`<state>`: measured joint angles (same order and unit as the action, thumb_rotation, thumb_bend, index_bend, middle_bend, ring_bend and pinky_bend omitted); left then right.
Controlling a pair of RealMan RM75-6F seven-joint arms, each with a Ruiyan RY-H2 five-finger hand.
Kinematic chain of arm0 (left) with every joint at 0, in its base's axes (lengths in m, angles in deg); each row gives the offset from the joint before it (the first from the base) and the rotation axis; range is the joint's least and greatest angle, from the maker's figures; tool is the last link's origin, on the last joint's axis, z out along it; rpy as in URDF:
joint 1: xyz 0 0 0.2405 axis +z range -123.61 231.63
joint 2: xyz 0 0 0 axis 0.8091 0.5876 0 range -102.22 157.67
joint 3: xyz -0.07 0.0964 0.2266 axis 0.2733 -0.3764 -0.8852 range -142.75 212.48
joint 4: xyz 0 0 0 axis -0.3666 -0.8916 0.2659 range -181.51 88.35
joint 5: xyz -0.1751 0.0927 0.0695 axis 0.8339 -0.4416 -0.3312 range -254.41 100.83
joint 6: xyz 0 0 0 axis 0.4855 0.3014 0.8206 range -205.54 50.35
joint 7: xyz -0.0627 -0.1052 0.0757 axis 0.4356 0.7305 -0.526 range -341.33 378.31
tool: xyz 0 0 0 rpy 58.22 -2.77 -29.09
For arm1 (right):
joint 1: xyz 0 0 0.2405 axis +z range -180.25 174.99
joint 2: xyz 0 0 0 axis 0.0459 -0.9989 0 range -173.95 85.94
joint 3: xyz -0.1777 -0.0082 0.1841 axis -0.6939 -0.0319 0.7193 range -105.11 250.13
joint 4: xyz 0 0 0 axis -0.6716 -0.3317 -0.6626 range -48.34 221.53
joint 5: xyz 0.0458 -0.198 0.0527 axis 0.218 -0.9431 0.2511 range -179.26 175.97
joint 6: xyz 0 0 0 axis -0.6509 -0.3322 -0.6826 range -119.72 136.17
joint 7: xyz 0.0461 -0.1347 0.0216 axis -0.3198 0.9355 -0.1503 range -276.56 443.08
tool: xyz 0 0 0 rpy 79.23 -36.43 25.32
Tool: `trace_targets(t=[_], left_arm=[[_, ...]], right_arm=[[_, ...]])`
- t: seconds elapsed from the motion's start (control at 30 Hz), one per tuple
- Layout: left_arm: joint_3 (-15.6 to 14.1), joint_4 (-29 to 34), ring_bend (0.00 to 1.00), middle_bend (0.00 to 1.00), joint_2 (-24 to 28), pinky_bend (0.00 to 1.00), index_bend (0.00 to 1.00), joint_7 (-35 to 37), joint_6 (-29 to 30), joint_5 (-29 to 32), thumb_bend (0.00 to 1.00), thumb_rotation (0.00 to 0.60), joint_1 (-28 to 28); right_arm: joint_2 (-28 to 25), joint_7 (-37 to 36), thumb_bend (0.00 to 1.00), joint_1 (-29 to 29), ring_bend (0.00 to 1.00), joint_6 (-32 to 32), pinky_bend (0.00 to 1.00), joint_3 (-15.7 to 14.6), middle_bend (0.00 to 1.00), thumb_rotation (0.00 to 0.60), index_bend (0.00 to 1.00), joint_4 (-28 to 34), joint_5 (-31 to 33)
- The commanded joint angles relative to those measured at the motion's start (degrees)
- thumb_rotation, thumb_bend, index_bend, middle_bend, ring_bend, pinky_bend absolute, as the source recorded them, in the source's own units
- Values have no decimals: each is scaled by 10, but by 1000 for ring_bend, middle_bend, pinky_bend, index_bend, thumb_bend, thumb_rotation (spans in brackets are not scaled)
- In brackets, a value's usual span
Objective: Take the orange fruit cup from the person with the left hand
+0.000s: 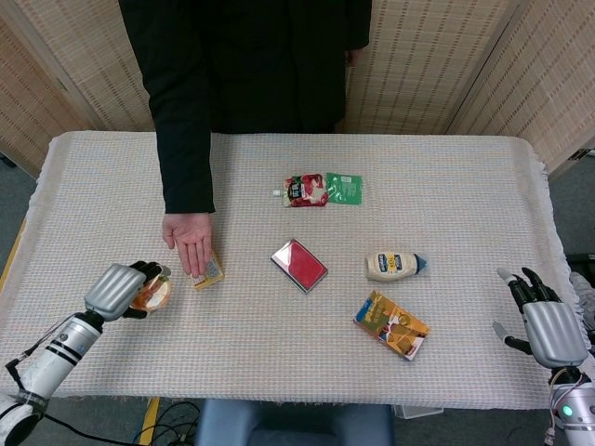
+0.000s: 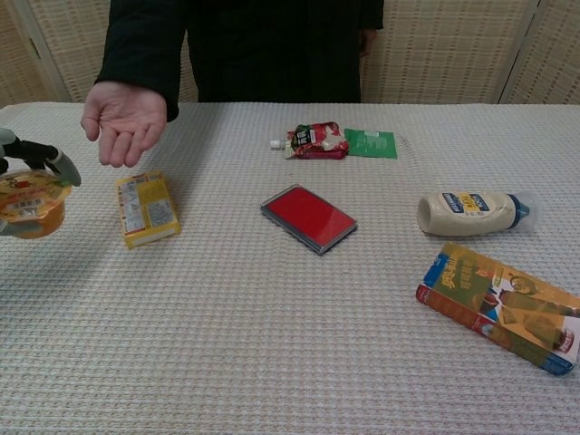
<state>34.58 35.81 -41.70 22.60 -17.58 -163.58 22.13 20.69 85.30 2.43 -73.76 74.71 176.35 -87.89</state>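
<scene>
The main risk from here, as I judge it, is the orange fruit cup (image 2: 31, 205) slipping or tipping out of the grasp: it is a smooth, tapered tub held from the side and above, and it seems to hang just over the cloth-covered worktop (image 1: 446, 186) rather than stand on it, so a loosened finger or a jerk of the arm could drop it and dent or burst the foil lid. A second risk is squeezing too hard, since the thin plastic wall may buckle. The person's hand (image 1: 193, 243) hangs open, palm up in the chest view, at about 1 o'clock from the cup and near it, with the yellow packet (image 2: 146, 208) lying under its fingertips; a swing toward 1 o'clock could knock either one. The left robot hand (image 1: 119, 289) sits at roughly 8 o'clock on the worktop, near the front-left edge, with its fingers wrapped closed around the cup, 1 dark finger (image 2: 56, 158) showing over the rim in the chest view. The cup is in that hand alone, clear of the person, so the handover looks done. The right robot hand (image 1: 550, 325) is over the worktop, just inside its right edge, at about 4 o'clock, fingers spread and holding nothing, well apart from the mayonnaise bottle (image 1: 395, 267) and the snack box (image 1: 391, 324).
</scene>
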Motion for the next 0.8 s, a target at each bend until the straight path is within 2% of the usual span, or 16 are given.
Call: trace_targets(t=[0.03,0.2,0.27,0.4,0.47,0.57,0.8], left_arm=[[4,-37,507,516,-33,736,551,3,-5,12,357,600,1],[7,-63,506,505,-59,735,480,-3,-16,20,355,600,-2],[10,-71,477,459,-69,719,429,-11,-15,25,339,600,-2],[13,-68,225,178,-73,497,123,-21,-19,37,231,600,0],[16,-62,130,64,-73,399,21,-25,-15,44,193,600,5],[18,-47,45,0,-65,318,0,-25,-14,53,172,600,9],[32,4,30,0,-28,293,0,-59,9,90,171,600,30]], right_arm=[[0,1,256,-1,113,0,242,0,203,600,102,1,3],[0,1,256,-1,113,-3,242,2,209,600,102,2,1],[0,1,256,-1,113,-4,242,2,209,600,102,2,1],[-1,2,256,-1,113,-3,242,3,211,600,102,3,4],[-2,2,256,-2,113,-3,242,3,213,600,102,3,6],[-2,2,256,-2,113,-3,242,3,213,600,102,2,7],[-4,-2,256,-3,114,-4,242,5,214,600,102,0,9]])
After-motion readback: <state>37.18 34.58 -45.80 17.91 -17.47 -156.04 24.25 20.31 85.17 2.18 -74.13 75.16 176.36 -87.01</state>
